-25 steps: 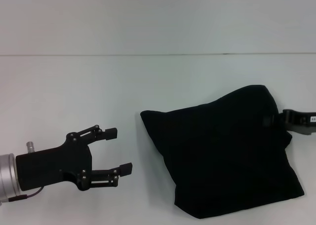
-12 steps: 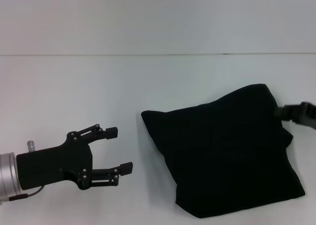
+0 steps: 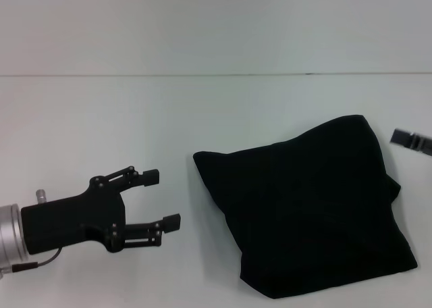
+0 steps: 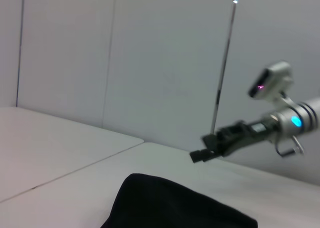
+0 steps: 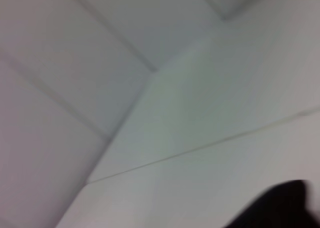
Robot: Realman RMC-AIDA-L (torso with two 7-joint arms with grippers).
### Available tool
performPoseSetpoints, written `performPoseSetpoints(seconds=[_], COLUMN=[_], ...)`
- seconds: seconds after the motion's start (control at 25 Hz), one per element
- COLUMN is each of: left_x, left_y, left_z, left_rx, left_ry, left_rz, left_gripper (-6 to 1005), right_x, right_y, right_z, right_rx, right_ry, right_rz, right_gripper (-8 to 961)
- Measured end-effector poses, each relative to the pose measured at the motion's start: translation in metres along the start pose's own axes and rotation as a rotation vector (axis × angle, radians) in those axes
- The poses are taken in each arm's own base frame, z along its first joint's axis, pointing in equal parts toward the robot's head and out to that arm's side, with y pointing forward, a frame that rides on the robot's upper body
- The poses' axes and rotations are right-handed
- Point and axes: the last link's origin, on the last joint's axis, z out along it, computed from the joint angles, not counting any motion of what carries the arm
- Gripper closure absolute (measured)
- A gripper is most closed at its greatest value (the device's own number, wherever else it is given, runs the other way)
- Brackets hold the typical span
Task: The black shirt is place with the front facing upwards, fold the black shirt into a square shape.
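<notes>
Both grippers clear the folded black shirt [image 3: 307, 210]: left gripper [image 3: 162, 200] fingers spread empty, right gripper [image 3: 409, 140] partly open.

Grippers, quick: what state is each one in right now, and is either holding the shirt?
Left gripper: open, empty, above the table left of the black shirt.
Right gripper: off the shirt's right edge, holding nothing visible; partly open.

Pulled clear of the black shirt [image 3: 307, 210]: right gripper [image 3: 408, 140], a second ago touching the cloth's far right corner, now apart from it, lifted and off to the right of that corner. Tilted slightly beside the shirt's left edge: left gripper [image 3: 162, 198], fingers [image 3: 150, 176] spread as before.
</notes>
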Motion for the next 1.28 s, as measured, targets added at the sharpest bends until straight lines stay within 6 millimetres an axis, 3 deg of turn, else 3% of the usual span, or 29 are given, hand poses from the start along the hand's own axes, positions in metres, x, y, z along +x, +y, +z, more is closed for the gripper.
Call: performPoseSetpoints(seconds=[0.12, 0.36, 0.56, 1.28], left_x=[0.003, 0.004, 0.001, 0.021], left_y=[-0.003, -0.012, -0.016, -0.032], left_z=[0.001, 0.008, 0.012, 0.025], left_rx=[0.006, 0.045, 0.063, 0.031], left_ry=[0.006, 0.060, 0.072, 0.077], left_rz=[-0.058, -0.228, -0.345, -0.609], left_gripper=[66, 66, 66, 66], right_x=[0.018, 0.056, 0.078, 0.094], right_y=[0.013, 0.027, 0.023, -0.009], right_z=[0.003, 0.010, 0.015, 0.007], right_rx=[-0.087, -0.158, -0.112, 0.109], right_ry=[-0.003, -0.010, 0.017, 0.074], right_rz=[-0.171, -0.430, -0.542, -0.559], right_gripper=[116, 69, 29, 29])
